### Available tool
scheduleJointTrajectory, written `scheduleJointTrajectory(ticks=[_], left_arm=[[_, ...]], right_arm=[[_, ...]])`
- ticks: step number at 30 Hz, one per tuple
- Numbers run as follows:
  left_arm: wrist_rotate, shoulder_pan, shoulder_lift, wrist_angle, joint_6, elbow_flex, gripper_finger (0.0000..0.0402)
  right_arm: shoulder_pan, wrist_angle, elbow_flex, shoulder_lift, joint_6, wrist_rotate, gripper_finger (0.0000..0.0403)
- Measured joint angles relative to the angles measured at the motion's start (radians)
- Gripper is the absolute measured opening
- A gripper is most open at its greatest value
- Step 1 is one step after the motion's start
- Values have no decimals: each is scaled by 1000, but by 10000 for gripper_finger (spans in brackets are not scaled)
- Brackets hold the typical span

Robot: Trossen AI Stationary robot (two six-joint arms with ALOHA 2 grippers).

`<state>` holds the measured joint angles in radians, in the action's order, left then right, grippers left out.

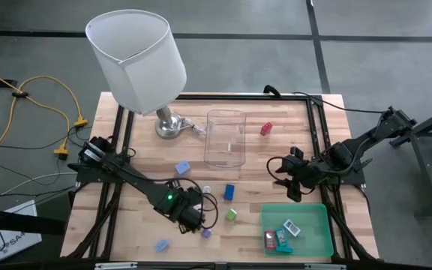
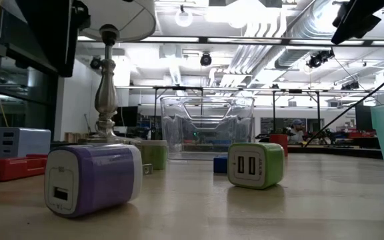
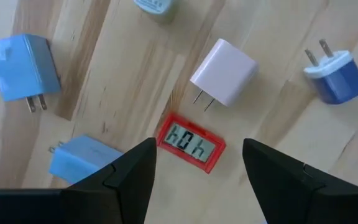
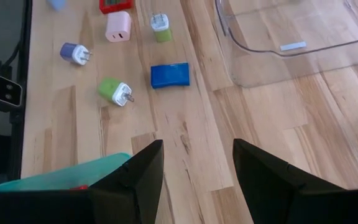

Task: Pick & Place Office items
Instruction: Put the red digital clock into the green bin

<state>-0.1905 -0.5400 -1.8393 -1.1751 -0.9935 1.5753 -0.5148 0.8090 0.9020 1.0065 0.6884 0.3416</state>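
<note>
Left gripper [image 3: 194, 163] fingers open, empty, straddling red display piece [image 3: 191, 142] lower-centre for pickup; right gripper [image 4: 194, 168] open, empty.

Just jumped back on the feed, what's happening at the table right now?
Neither arm holds anything. The left tool hangs open over a small red digital clock with a grey display, with a white plug-in charger block lying just beyond it. The right tool waits open above bare wood near the flat green tray, which already holds a few pieces. Other small chargers lie scattered on the wooden table, and the clear plastic box looks empty.
</note>
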Motion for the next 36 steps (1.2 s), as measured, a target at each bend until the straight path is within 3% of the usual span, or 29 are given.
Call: scheduleJointTrajectory(ticks=[6,10,19,24,36], left_arm=[[-14,-11,0,-44,-301,-9,230],[-43,-33,-3,-49,-507,-10,230],[28,-80,-20,-37,-890,-9,230],[103,-96,-76,-33,-960,-9,230],[44,-71,-165,36,-974,-10,230]], right_arm=[[0,-50,0,0,9,-2,180],[0,-55,0,0,105,-6,180],[-3,9,-2,1,93,-34,180],[-3,49,-2,1,74,-34,180],[-3,55,-2,1,14,-32,180]])
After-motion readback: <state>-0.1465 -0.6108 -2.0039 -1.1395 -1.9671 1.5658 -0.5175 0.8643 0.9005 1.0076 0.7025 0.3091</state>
